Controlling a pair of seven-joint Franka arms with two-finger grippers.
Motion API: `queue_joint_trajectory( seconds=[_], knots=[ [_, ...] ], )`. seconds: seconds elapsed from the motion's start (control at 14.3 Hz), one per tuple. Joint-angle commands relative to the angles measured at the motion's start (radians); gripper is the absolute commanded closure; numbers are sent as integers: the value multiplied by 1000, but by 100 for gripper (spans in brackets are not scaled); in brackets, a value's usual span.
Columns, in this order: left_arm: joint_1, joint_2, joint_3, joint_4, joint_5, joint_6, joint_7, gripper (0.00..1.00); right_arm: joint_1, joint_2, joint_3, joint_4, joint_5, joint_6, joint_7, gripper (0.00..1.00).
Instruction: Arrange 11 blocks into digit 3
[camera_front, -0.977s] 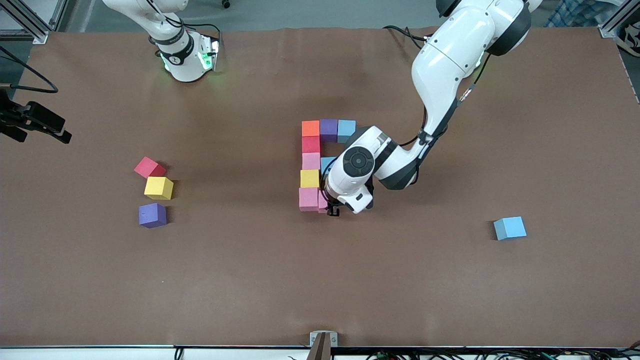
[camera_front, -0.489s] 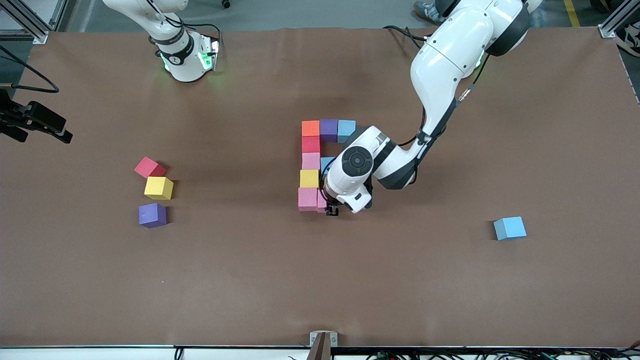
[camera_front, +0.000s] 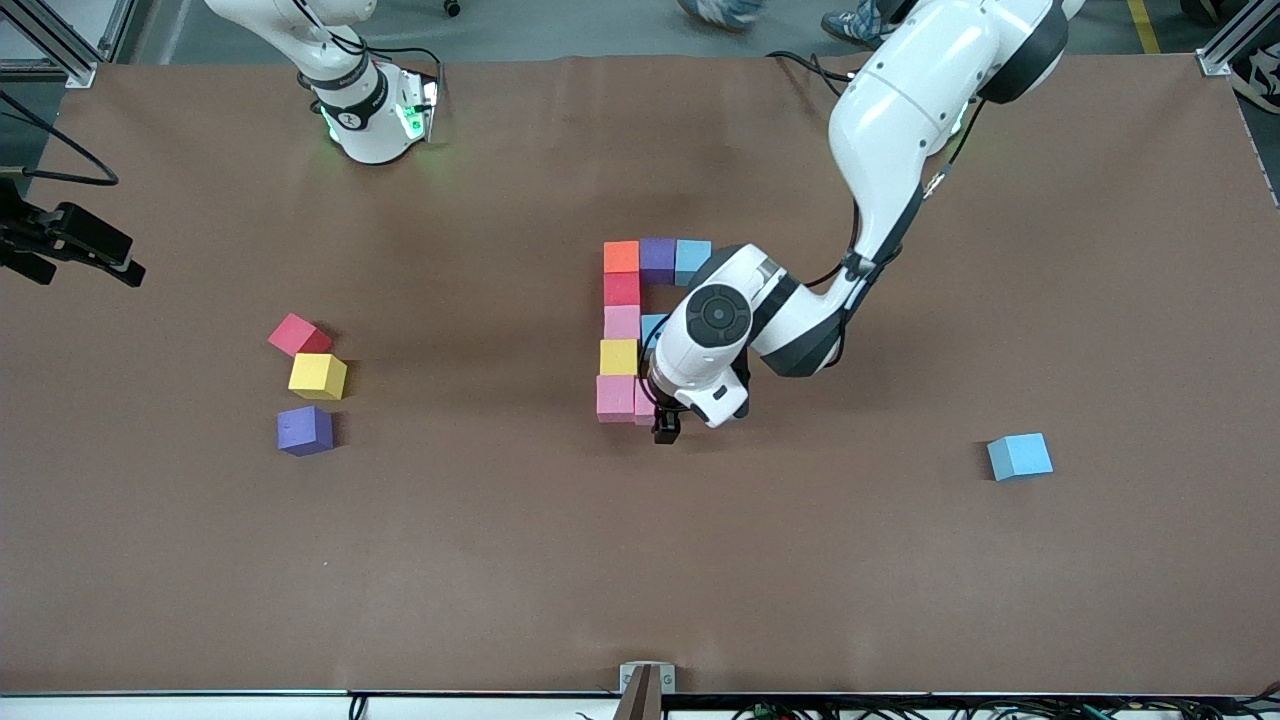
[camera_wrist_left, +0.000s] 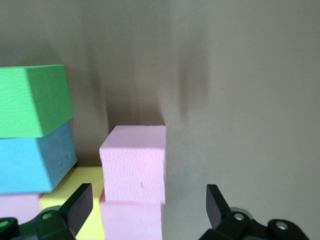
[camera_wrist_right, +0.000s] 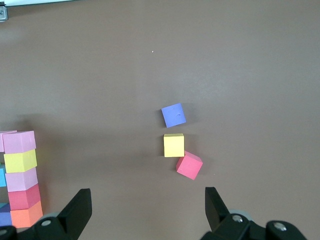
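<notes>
Partial digit 3 (camera_front: 640, 330) at table (camera_front: 640, 560) centre; ten blocks counted there. Left tool (camera_wrist_left: 145, 200), released, straddles a pink block (camera_wrist_left: 134, 157) at the figure's near end. Four loose blocks lie well apart. Right tool (camera_wrist_right: 145, 205) waits, released.

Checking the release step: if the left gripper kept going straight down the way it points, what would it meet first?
The pink block it straddles: the left gripper hangs open directly over it, in the figure's nearest bar. Depth is unclear.
</notes>
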Motion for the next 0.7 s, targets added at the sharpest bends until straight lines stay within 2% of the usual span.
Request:
queue_joint_trajectory(
  seconds=[0.0,0.35,0.63],
  knots=[
    [24,-131,12,-26,24,-104,22,0,-15,-9,13,-3,-4,0,-13,0],
    [192,-227,12,-89,104,-283,423,0,-15,-9,14,-3,-6,1,-13,0],
    [369,-219,9,-100,109,-311,866,0,-13,-9,14,-3,-7,3,-13,0]
  ],
)
